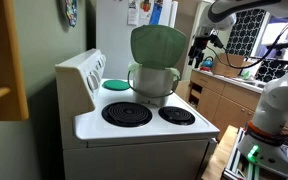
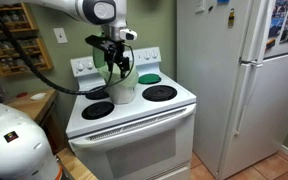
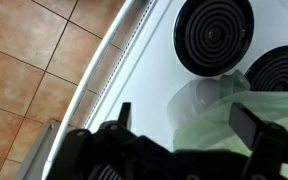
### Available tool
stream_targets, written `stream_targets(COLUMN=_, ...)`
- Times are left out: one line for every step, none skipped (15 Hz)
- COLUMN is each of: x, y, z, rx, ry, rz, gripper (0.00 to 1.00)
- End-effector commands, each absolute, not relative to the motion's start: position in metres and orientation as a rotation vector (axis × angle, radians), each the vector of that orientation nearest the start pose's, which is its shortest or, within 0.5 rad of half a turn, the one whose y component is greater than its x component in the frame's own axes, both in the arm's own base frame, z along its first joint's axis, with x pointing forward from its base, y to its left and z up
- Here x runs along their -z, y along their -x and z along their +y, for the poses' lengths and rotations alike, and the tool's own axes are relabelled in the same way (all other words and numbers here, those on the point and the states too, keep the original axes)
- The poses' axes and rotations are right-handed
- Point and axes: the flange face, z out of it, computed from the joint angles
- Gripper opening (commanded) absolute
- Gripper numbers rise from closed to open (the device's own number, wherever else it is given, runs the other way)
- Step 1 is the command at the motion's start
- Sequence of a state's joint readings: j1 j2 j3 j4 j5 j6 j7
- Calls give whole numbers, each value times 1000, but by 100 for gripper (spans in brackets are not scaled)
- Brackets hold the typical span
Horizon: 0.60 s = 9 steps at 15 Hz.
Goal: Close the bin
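Observation:
The bin [image 1: 154, 82] is a small pale-cream bucket standing on the white stove between the burners. Its sage-green domed lid [image 1: 158, 45] stands raised and open above it. In an exterior view the bin [image 2: 123, 90] sits under my gripper [image 2: 114, 62], which hangs beside its lid. In the wrist view the cream body [image 3: 199, 100] and green lid [image 3: 232, 125] lie between my spread fingers [image 3: 184, 120]. The gripper is open and holds nothing.
The white stove top [image 1: 144, 128] has black coil burners [image 1: 127, 114]. A flat teal-green plate [image 1: 116, 85] lies on a back burner, also seen in an exterior view [image 2: 149, 77]. A white fridge [image 2: 234, 80] stands beside the stove. A wooden counter [image 2: 29, 102] is on the other side.

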<state>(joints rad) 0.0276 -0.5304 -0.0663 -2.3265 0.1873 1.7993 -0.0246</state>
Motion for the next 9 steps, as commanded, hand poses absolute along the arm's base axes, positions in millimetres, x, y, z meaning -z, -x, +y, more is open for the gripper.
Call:
stream_targets(x=-537, y=-393, z=-3, rx=9, ry=2925, rz=69, gripper=100)
stream_targets(x=-539, y=-393, z=-5, rx=33, ry=2918, rz=83, gripper=100)
stream_targets(x=-542, y=-392, z=-7, rx=65, ry=2909, rz=89, gripper=100)
stream_targets(x=-548, y=-391, z=-11, rx=121, ry=2891, rz=87, gripper=100)
stream_targets(x=-555, y=-390, z=-14, rx=172, ry=2877, rz=86, gripper=100)
stream_targets(x=-563, y=-389, z=-17, rx=218, ry=2852, rz=85, gripper=100)
stream_targets(x=-569, y=-388, z=-19, rx=249, ry=2821, rz=79, gripper=100)
stream_targets(x=-575, y=-386, z=-20, rx=255, ry=2790, rz=61, gripper=100)
stream_targets(x=-581, y=-384, z=-22, rx=255, ry=2771, rz=56, gripper=100)
